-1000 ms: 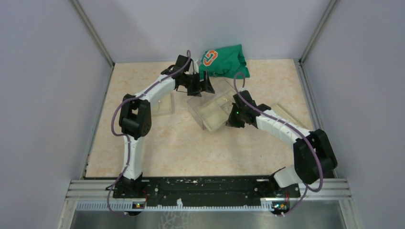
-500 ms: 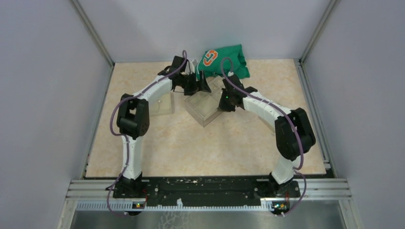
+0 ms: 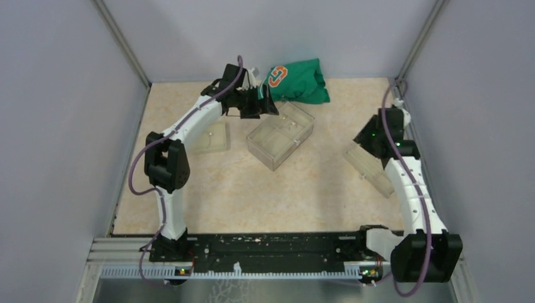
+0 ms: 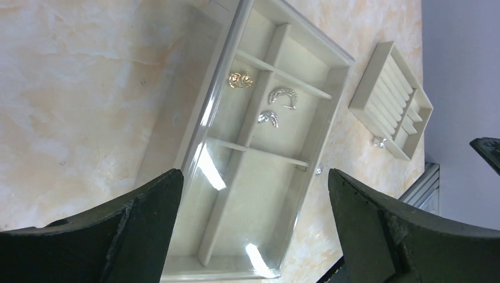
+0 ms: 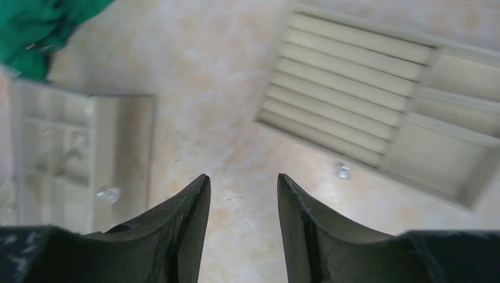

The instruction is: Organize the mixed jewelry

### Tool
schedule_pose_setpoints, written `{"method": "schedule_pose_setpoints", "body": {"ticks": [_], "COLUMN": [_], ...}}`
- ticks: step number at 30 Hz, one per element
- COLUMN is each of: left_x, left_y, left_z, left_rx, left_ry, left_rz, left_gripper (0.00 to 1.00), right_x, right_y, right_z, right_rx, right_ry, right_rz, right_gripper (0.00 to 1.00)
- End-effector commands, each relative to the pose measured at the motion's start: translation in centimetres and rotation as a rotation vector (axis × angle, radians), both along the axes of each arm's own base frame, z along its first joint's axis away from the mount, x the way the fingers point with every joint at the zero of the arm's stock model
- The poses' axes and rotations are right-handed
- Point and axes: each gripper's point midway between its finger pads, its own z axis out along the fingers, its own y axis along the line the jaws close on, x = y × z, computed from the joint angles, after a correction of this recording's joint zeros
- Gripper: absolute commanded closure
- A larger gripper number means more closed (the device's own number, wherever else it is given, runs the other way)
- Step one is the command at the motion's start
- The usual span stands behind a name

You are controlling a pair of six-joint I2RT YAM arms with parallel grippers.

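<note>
**Sorting part done; a clear knob sat on the tray's side**

Nearest, the right gripper (image 5: 243, 177) hung empty, jaws narrowly parted, close to the small clear knob on the front of the ridged tray (image 5: 354, 76). Reaching for the tray looked like the step in hand: shift across, descend, pinch low. Farther on, the clear box (image 4: 207, 106) held a gold earring (image 4: 240, 79) and two silver earrings (image 4: 283, 95) in adjoining compartments. Over it the left gripper (image 4: 255, 174) gaped wide, empty, near the green cloth (image 3: 296, 79).

Bright, even, diffuse overhead light; top view sharp, shadows faint. Left wrist view crisp; 2 white glare patches on clear compartmented plastic box (image 4: 219, 112). Right wrist view blurred throughout: beige ribbed plastic tray (image 5: 354, 100) soft-edged, right gripper (image 5: 243, 183) fingers dark, underexposed.
</note>
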Motion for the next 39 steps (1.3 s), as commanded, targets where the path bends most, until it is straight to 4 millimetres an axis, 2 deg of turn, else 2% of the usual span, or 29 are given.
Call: {"method": "schedule_pose_setpoints", "body": {"ticks": [1,4,7,11,14,19,27,31,35,38,39], "left_x": [-0.3,-1.3,-2.4,-3.5,-4.1,-4.8,-5.0,-4.9,-4.8,-4.9,-4.9], "left_y": [1.2,1.5,1.9,2.6,3.2,3.6,3.3,3.4,3.6,3.7,3.7], "left_z": [4.4,5.6,6.4,6.4,6.0,5.5,5.4,5.3,5.3,5.1,5.0], "left_rx": [0.003,-0.013,-0.024,-0.015,0.002,0.013,0.001,0.012,0.027,0.029,0.028], "left_ry": [-0.085,-0.11,-0.118,-0.117,-0.113,-0.107,-0.103,-0.104,-0.102,-0.096,-0.094], "left_rz": [0.024,0.022,0.015,0.02,0.029,0.031,0.012,0.008,0.014,0.02,0.02], "left_gripper": [0.01,0.01,0.01,0.01,0.01,0.01,0.01,0.01,0.01,0.01,0.01], "right_x": [-4.9,-5.8,-5.4,-4.7,-3.7,-2.2,2.3,4.0,4.2,2.8,1.7], "right_y": [-6.1,-8.3,-9.3,-10.1,-8.8,-7.4,-5.9,-4.9,-1.7,1.8,3.3], "right_z": [-3.6,-5.2,-6.8,-8.9,-10.1,-11.3,-12.0,-13.3,-13.8,-13.7,-14.1], "right_rx": [-0.01,0.013,0.016,-0.001,0.055,0.106,0.141,0.16,0.166,0.192,0.191], "right_ry": [0.188,0.248,0.303,0.342,0.346,0.318,0.264,0.286,0.319,0.334,0.36], "right_rz": [-0.143,-0.203,-0.225,-0.248,-0.163,-0.083,-0.065,-0.049,0.042,0.143,0.195], "right_gripper": [0.53,0.52,0.52,0.55,0.59,0.59,0.58,0.58,0.58,0.58,0.57]}}
